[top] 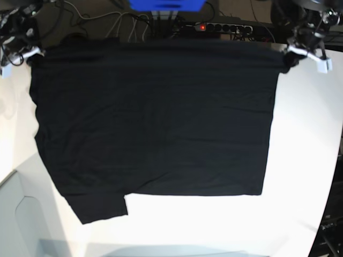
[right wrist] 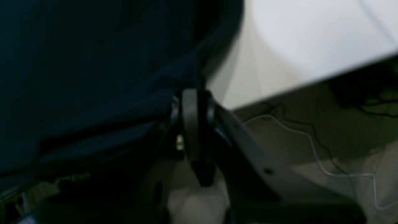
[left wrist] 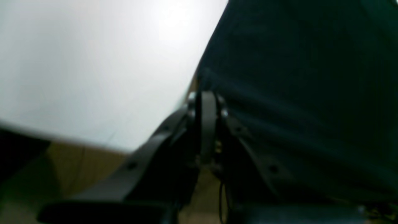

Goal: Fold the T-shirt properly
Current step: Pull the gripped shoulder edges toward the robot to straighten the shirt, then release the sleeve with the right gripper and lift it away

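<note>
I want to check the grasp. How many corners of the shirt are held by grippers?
2. The right gripper pinches the shirt at the top corner on the base view's left; the left gripper pinches the opposite top corner.

Black T-shirt (top: 155, 118) spread wide, plain side up.
I see it stretched out with its far part lifted off the white surface, no print showing; its far edge runs taut and straight between two pinched corners; the near hem lies level, with one short sleeve poking out at the near left; faint wrinkles cross the cloth.
</note>
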Robot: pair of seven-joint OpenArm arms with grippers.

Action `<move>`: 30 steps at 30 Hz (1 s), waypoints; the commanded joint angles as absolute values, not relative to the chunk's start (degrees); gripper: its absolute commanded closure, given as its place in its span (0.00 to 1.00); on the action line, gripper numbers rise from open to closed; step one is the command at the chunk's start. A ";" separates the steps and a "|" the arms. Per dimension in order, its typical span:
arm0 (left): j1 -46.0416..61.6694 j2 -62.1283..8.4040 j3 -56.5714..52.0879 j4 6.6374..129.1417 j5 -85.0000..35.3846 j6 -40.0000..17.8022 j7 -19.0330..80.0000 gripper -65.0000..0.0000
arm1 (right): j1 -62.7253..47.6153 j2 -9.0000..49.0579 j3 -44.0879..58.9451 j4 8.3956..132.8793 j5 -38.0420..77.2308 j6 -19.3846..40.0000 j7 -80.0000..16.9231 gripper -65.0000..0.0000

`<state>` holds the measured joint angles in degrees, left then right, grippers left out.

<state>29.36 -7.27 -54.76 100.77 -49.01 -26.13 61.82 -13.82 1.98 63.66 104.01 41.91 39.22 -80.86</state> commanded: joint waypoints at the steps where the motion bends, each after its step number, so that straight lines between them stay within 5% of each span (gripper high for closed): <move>1: 28.09 -7.43 -54.37 101.58 -49.98 -26.24 61.14 1.00 | -13.05 2.86 62.64 105.10 42.77 40.00 -80.00 1.00; 17: 11.91 -7.08 -51.38 97.89 -37.23 -26.07 60.88 1.00 | -1.89 3.21 58.15 101.67 42.42 40.00 -80.00 1.00; 30: 3.65 -6.99 -51.38 92.44 -28.70 -26.07 60.62 1.00 | -1.45 3.30 57.19 95.34 42.42 40.00 -70.46 1.00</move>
